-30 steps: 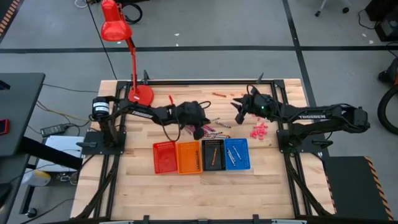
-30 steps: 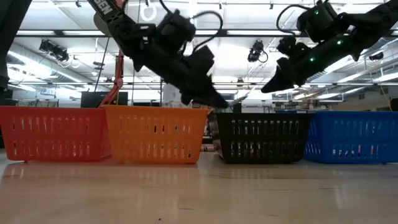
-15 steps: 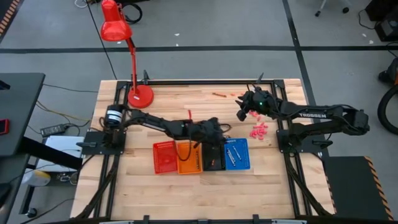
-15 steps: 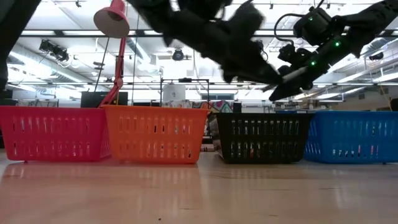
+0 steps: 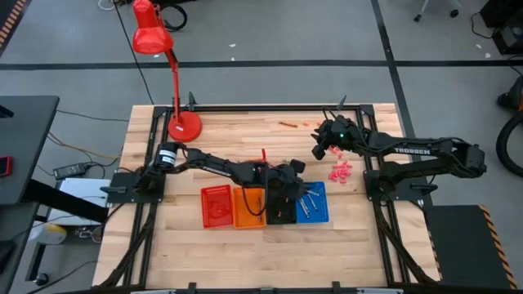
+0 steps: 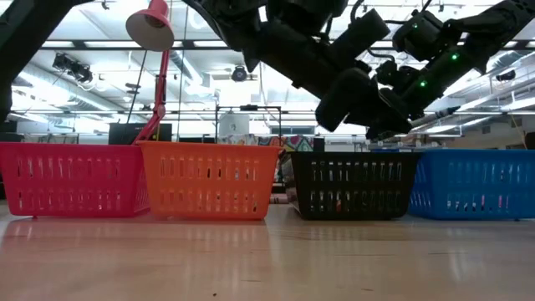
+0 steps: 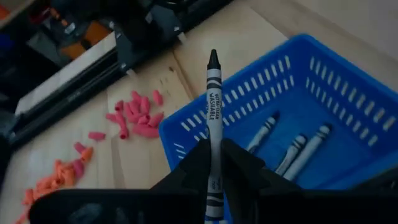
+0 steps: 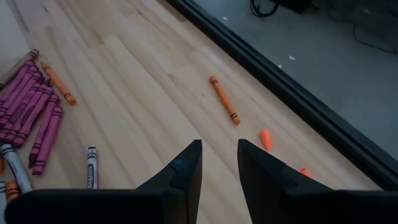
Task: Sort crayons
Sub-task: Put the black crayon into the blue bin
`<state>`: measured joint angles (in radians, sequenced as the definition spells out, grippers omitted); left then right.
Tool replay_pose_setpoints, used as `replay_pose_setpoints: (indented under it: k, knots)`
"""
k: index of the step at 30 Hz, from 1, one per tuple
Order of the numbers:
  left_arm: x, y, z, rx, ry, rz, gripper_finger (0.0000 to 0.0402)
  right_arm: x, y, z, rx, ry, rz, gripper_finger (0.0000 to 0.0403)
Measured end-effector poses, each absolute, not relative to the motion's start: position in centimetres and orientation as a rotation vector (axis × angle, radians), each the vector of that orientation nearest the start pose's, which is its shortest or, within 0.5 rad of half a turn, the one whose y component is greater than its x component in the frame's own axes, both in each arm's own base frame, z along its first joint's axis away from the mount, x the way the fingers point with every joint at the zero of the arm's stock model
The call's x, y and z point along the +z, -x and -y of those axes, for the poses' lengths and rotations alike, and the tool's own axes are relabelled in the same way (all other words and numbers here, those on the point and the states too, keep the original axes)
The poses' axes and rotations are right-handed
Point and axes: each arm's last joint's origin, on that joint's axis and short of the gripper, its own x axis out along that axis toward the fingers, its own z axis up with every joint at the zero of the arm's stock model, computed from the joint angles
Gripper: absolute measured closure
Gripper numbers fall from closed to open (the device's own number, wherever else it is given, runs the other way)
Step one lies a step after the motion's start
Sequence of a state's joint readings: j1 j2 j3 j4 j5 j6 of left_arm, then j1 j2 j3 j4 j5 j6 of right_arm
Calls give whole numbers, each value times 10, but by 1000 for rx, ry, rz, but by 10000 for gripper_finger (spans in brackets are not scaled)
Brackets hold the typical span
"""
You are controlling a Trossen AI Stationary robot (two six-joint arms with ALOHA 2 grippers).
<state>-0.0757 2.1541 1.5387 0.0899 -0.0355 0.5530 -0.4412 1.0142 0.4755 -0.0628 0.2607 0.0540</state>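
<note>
Table (image 5: 196, 245): left claw (image 7: 213, 163) grips grey crayon (image 7: 213, 112) over blue basket (image 7: 348, 93).

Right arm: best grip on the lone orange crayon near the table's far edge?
Take the orange crayon at mid-length, jaws closing across its thin width, coming straight down. It lies flat on bare table with nothing touching it, so both long sides are free. The right gripper is open; the crayon's slant suggests some wrist turn first.

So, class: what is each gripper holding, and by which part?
Left gripper pinches a grey crayon by its lower end; right gripper holds nothing.
</note>
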Motion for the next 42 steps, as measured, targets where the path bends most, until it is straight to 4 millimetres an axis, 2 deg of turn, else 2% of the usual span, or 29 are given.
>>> replay_pose_setpoints:
  k: [6, 9, 12, 16, 22, 26, 30, 35, 42]
  knots:
    - [176, -482, 39, -225, -671, -524, 286, 200, -178, 92, -696, -103, -592, 296]
    - [178, -480, 37, -144, -746, -567, 256, 199, -178, 92, -695, -103, -600, 296]
    - [191, -475, 33, -42, -807, -610, 242, 199, -176, 91, -693, -103, -612, 296]
    - [204, -463, 19, -31, -787, -711, 242, 203, -172, 89, -692, -96, -602, 296]
    - [215, -441, -23, 34, -680, -901, 254, 211, -169, 86, -681, -72, -559, 296]
    - [208, -429, -51, 11, -544, -1009, 257, 213, -170, 85, -662, -70, -542, 296]
    - [205, -422, -73, -28, -398, -1035, 258, 213, -172, 85, -628, -63, -529, 296]
    - [203, -415, -90, 12, -322, -1085, 258, 215, -173, 85, -624, -53, -519, 296]
    - [188, -404, -100, 55, -243, -1147, 258, 215, -173, 86, -618, -29, -522, 296]
